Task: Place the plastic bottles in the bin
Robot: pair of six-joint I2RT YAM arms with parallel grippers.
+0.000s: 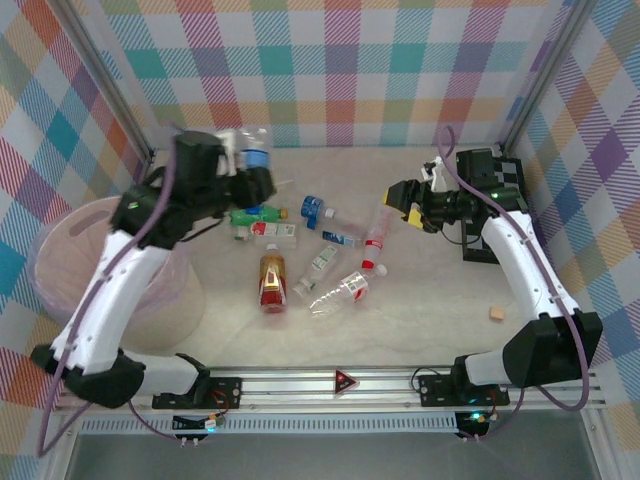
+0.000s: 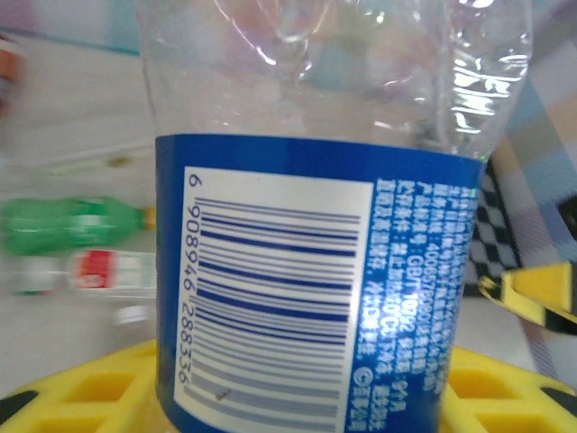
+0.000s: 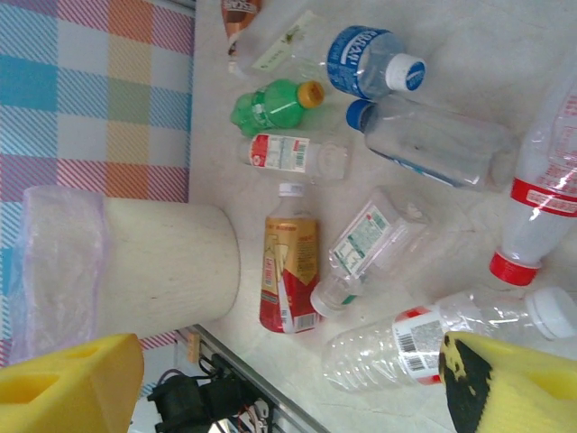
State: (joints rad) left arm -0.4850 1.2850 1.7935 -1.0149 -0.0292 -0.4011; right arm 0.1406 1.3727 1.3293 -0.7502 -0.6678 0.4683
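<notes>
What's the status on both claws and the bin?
Left claw shut on blue-labelled bottle. Right claw open above loose bottles. Nothing seen blocking the bin.

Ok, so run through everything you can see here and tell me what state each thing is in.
Left gripper: shut on the blue-labelled bottle.
Blue-labelled bottle: gripped, looks empty.
Right gripper: open, empty.
Bin: upright, mouth open.
Green bottle: on its side, capped.
Brown-orange labelled bottle: on its side, capped.
Red-capped bottle: on its side, capped.
</notes>
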